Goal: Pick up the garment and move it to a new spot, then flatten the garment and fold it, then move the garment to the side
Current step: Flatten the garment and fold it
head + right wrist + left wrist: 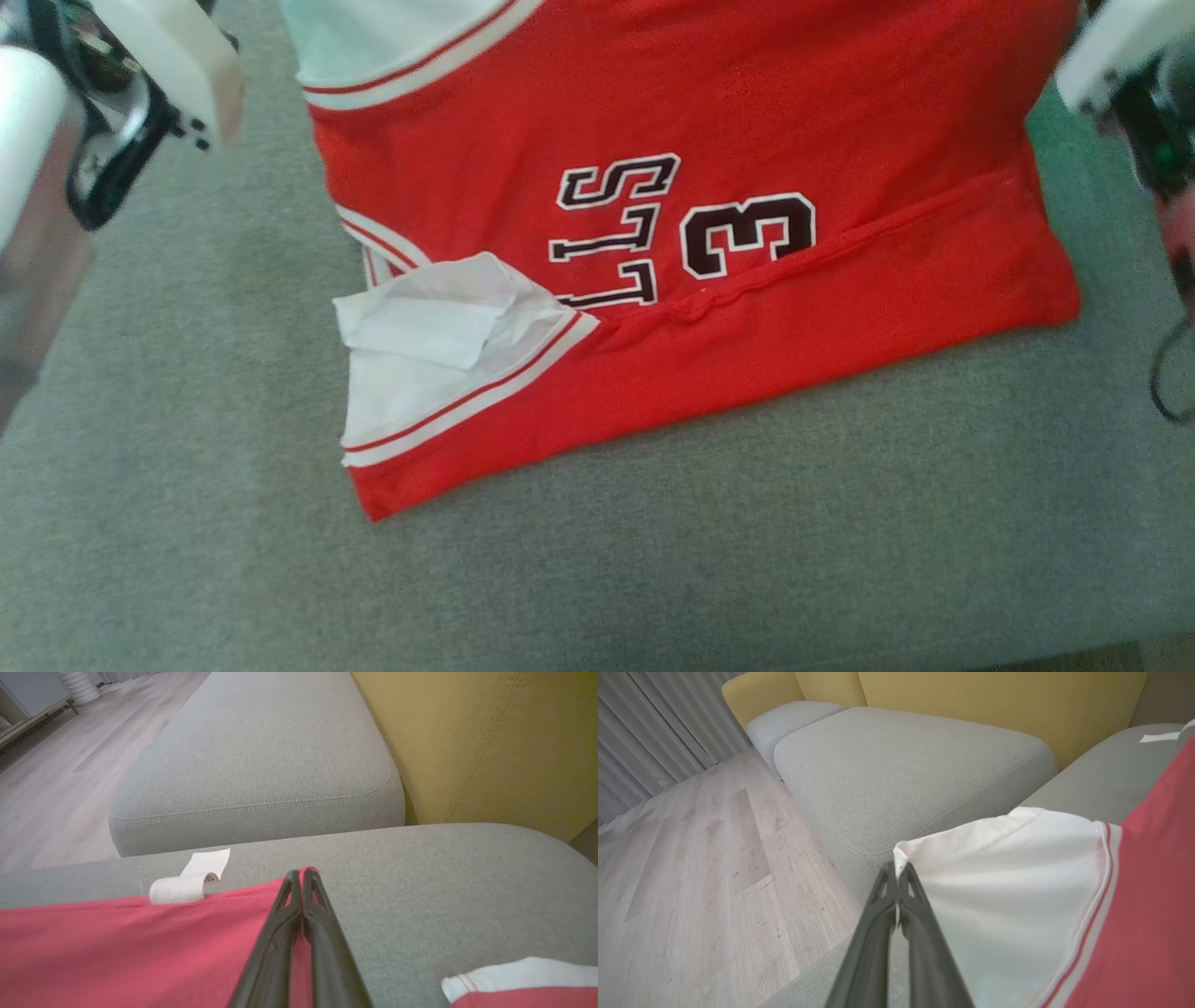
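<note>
— While my two arms hold its far part up, the jersey (747, 131) drapes down toward me and its near part lies on the grey seat cushion (187, 523), centre of the head view.

— Left side?

— My left gripper (898, 873) has its fingers (873, 942) pressed together on the edge of the white sleeve (1008, 882). Cloth runs taut from the tips off to the right, white into striped trim, then red.

— Right side?

— My right gripper (302, 877) is closed flat on a red corner of the jersey, a sliver of red showing at the tips. Cushion under it.

— How does the part on the cushion lie?

— Folded over: a seam ridge runs across just below the black "3" (747, 238), and the print reads sideways to me. The second white sleeve (420, 373) is crumpled at the near left, one flap turned back on itself. Near-left corner of the red hem points at me.

— Anything else nearby?

— A white label (189, 884), half rolled, at the jersey's red edge in the right wrist view; can't tell if it's sewn on. Beyond it a second grey cushion (252, 765), yellow backrest (490, 742) behind that. Past my left fingers: wood floor (691, 882) and grey curtain (644, 728).
</note>
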Tool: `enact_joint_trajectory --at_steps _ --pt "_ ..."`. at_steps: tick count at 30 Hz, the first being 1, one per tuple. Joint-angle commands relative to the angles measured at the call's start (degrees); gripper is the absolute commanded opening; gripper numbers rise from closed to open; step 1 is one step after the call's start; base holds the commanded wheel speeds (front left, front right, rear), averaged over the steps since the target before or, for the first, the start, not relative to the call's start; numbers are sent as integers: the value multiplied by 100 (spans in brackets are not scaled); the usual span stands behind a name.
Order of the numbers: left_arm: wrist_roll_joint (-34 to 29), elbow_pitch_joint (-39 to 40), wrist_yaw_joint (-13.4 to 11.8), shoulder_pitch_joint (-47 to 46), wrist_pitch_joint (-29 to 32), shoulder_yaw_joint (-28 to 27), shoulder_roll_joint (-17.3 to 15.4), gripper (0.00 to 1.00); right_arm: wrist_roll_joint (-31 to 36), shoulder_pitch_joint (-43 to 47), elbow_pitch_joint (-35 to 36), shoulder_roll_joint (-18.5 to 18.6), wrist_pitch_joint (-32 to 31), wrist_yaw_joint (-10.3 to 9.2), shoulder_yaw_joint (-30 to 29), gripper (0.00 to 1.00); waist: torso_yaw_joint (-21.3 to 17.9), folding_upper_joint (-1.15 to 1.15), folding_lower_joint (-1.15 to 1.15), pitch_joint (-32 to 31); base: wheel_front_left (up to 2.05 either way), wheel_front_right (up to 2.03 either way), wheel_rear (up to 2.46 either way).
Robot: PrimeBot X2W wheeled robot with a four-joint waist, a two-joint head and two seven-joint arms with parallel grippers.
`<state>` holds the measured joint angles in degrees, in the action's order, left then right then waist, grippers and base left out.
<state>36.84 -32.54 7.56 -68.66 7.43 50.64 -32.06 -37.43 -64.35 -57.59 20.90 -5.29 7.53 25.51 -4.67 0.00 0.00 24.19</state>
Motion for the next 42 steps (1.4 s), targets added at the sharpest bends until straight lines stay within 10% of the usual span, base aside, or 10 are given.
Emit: enact_joint_trajectory --at_steps 1,20,37,38,39,40,42 --pt "103 162 -35 -65 -120 -214 -231 0 -227 356 344 235 -97 -4 94 0 116 0 0 -132 0 0 0" --pt "30 2346 -674 1935 -391 324 -1020 0 -941 2218 2038 1711 -448 -4 144 0 731 0 0 -490 0 0 0" --pt "85 4035 -1707 3342 -90 661 -1579 0 -570 4101 3226 1648 -707 -4 -1044 0 783 0 0 -545 0 0 0" --pt "102 4020 -1750 3397 -97 676 -1550 3 -533 4167 3280 1592 -735 -4 -1105 33 774 0 0 -531 0 0 0" --pt "122 3993 -1791 3447 -110 690 -1507 28 -482 4223 3316 1535 -764 -4 -1158 93 766 0 0 -519 0 0 0" --pt "155 3952 -1853 3497 -149 682 -1440 83 -429 4267 3341 1472 -775 -4 -1207 100 759 0 0 -512 0 0 0" --pt "178 3823 -2082 3590 -338 603 -1263 100 -310 4342 3350 1324 -742 -4 -1337 100 746 0 0 -526 0 0 0"
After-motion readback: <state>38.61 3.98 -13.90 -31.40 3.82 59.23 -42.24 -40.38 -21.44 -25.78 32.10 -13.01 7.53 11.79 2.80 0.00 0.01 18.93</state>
